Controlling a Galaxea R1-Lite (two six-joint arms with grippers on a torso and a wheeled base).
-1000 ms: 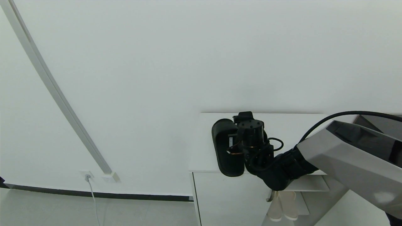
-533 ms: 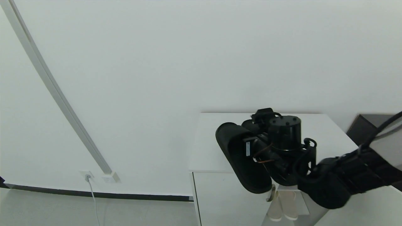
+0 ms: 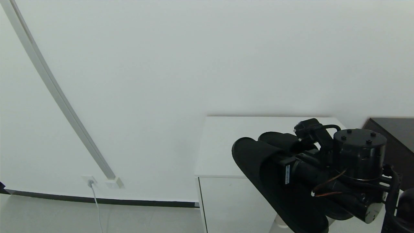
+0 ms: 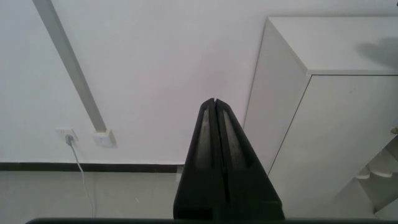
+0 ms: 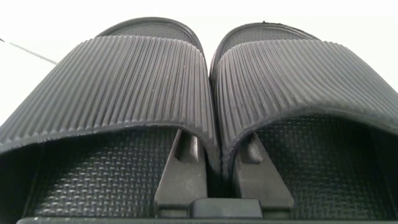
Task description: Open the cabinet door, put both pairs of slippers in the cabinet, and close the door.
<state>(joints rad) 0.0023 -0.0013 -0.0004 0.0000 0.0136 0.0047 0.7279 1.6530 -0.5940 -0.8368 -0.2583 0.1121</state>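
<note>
My right gripper (image 3: 282,159) is shut on a pair of black slippers (image 3: 271,174), held side by side in the air in front of the white cabinet (image 3: 226,145), low on the right. In the right wrist view its fingers (image 5: 180,171) pinch the two inner walls of the black slippers (image 5: 149,81) together under the ribbed straps. My left gripper (image 4: 214,134) hangs shut with nothing in it, away from the cabinet's (image 4: 323,124) left side. Open shelves (image 4: 380,177) show at the cabinet's right part.
A grey conduit (image 3: 58,94) runs slantwise down the white wall to a wall socket (image 3: 89,181) with a cable. A dark piece of furniture (image 3: 396,132) stands right of the cabinet. The floor left of the cabinet is bare.
My right arm has carried the black slippers off the cabinet top, rightward, higher and closer to the camera. They now cover the open shelf with white slippers seen before.
</note>
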